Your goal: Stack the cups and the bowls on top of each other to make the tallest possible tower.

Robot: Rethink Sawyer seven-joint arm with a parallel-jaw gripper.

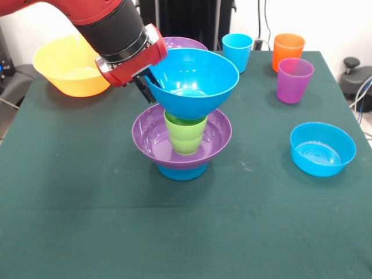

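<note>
Front view:
- The tool (150, 87) comes down from the picture's top left on the red and black arm (113, 29), and its dark tips pinch the near-left rim of the large blue bowl (192, 78).
- That bowl sits level just beside the tool, its base resting on the mouth of the lime green cup (185, 135).
- Below the tool, the green cup stands upright inside a wide purple bowl (182, 139), which rests on a small blue bowl (182, 171) on the green worktop (87, 221); together these form the tower.
- Behind the tool, partly hidden by the held bowl, a second purple bowl (183, 42) shows only its rim.
- Beside the arm, toward the picture's left, stands the yellow bowl (70, 72).
- Well away from the tool, toward the picture's right, stand the light blue cup (238, 51), the orange cup (288, 51) and the purple cup (294, 79), all upright and apart.
- Another small blue bowl (322, 148) sits alone, nearer the camera than the cups.
</note>
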